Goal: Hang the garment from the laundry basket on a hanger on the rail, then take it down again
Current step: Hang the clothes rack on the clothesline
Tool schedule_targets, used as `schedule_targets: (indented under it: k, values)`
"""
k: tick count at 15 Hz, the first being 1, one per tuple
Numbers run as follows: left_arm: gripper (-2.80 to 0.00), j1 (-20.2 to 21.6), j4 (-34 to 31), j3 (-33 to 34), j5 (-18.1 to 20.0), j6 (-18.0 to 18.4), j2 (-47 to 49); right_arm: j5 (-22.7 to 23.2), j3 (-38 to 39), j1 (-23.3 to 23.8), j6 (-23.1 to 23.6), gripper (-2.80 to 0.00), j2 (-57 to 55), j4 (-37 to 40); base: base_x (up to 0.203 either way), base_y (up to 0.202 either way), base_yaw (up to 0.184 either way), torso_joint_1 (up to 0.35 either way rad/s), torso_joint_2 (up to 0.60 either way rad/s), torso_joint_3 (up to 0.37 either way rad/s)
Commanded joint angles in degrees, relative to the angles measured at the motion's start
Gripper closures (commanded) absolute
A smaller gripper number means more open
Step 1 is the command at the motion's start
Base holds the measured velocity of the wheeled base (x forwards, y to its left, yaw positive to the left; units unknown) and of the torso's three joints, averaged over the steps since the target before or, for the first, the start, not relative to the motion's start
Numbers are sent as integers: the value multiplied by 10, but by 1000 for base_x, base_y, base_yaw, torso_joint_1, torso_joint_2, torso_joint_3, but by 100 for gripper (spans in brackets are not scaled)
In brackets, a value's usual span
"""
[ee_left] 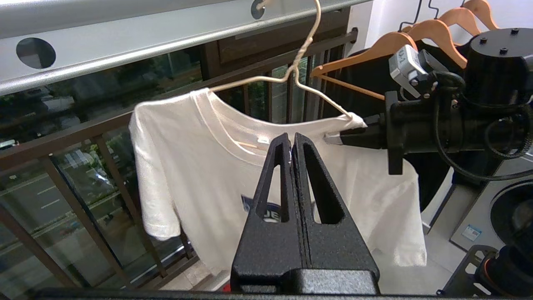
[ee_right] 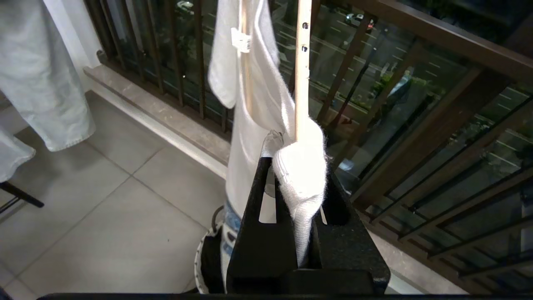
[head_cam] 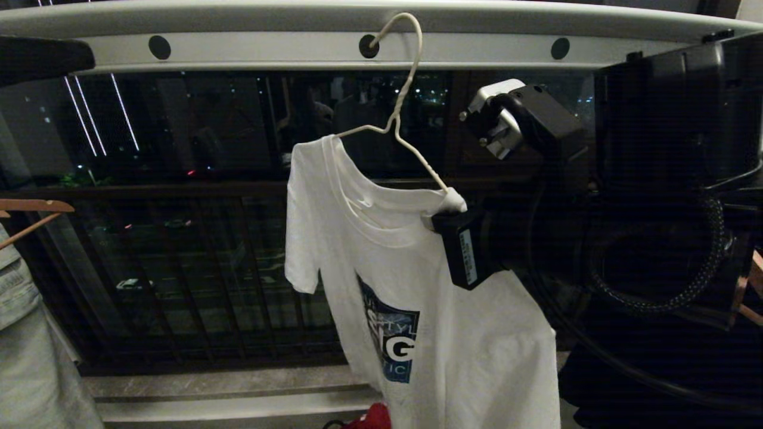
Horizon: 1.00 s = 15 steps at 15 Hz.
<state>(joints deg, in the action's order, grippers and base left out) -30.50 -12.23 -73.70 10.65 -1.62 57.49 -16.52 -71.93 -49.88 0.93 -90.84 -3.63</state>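
The garment (head_cam: 417, 286), a white T-shirt with a blue chest graphic, hangs on the thin white wire hanger (head_cam: 400, 107). The hanger's hook sits in a round hole of the pale grey rail (head_cam: 268, 50). My right gripper (head_cam: 444, 217) is shut on the shirt's shoulder, bunched over the hanger's right end; the right wrist view shows the white cloth pinched between its fingers (ee_right: 266, 196). My left gripper (ee_left: 291, 139) is shut with nothing in it, well to the left of the collar and apart from the shirt. The laundry basket (ee_right: 204, 258) stands on the floor under the shirt, mostly hidden.
Brown wooden hangers (ee_left: 416, 37) with a black garment hang to the right on the rail. A pale denim garment (head_cam: 24, 333) hangs at the left. The dark balcony railing (head_cam: 179, 268) runs behind the shirt. A red cloth (head_cam: 369, 417) shows at the bottom.
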Motion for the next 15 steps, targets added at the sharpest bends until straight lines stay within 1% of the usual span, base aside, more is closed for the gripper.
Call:
schedule_targets:
  k: [1,7,9,11,15]
  values:
    - [0,0,-1,1,1,0,0,-1,-15,1,1,0,-23,2,0,0,0,0,0,0]
    - [0,0,-1,1,1,0,-6,-1,-42,6,9,0,-70,3,0,0,0,0,0,0]
    - [0,0,-1,1,1,0,-9,-1,-56,12,12,0,-83,15,0,0,0,0,0,0]
    - [0,0,-1,2,1,0,-12,-1,-66,13,12,0,-86,27,0,0,0,0,0,0]
    - [0,0,-1,3,2,0,-12,-1,-66,15,21,0,-86,28,0,0,0,0,0,0]
